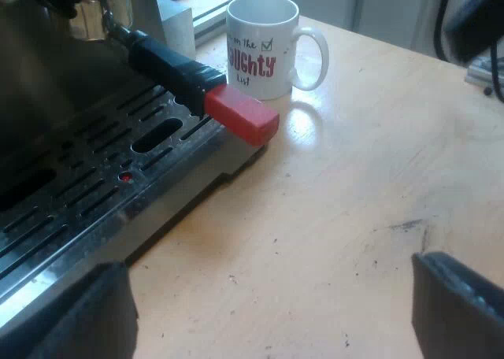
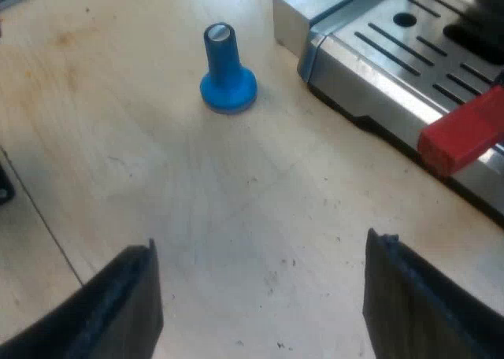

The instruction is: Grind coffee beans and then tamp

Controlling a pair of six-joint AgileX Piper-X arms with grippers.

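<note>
The metal holder's dark handle [image 1: 169, 64] juts out from the espresso machine's front and ends in a red block [image 1: 242, 115], hanging over the drip tray [image 1: 87, 186]. That red end [image 2: 465, 135] also pokes past the tray's edge [image 2: 370, 75]. My left gripper [image 1: 272, 320] is open above the wooden table [image 1: 354, 209], close to the tray's edge, holding nothing. A blue tamper [image 2: 227, 72] stands upright on the table. My right gripper [image 2: 260, 312] is open over bare wood, short of the tamper, its fingers [image 2: 118, 312] wide apart.
A white mug [image 1: 264, 48] with red lettering stands on the table just beyond the red handle end. A metal block [image 2: 315, 12] sits at the machine's corner near the tamper. Bare wood lies between the grippers and the machine.
</note>
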